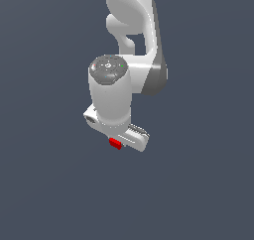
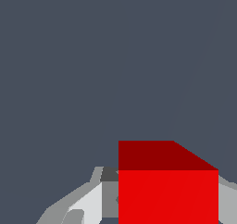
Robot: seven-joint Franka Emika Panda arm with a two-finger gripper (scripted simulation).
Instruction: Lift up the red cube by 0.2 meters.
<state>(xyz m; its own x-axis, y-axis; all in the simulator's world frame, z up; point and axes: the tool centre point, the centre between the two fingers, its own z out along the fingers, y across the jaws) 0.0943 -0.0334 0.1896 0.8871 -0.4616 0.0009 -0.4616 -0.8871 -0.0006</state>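
Scene was bare: flat dark grey-blue background in both views, no other objects near the cube (image 1: 115, 144), nothing in its way.

Only other thing in frame was the arm (image 1: 133, 35) itself, white with grey joints, coming down from the top of the exterior view. The wrist housing, with a round grey cap on top, sat directly above the cube and hid most of the gripper (image 1: 119, 141) from that camera. Just a white hand body and a bit of finger showed beside the cube, towards the exterior view's right.

Cube: small, bright red, plain flat faces, no markings. In the exterior view only a sliver poked out under the hand, touching it. In the wrist view the cube (image 2: 167, 195) filled the space between the fingers: lit front face bright red, top face darker red. Grey-white fingers (image 2: 88, 204) flanked it on both sides, touching it or just beside it.

Gripper looked clamped on the cube. Whether the cube was resting on a surface or in the air, couldn't tell; no shadow or floor edge visible.
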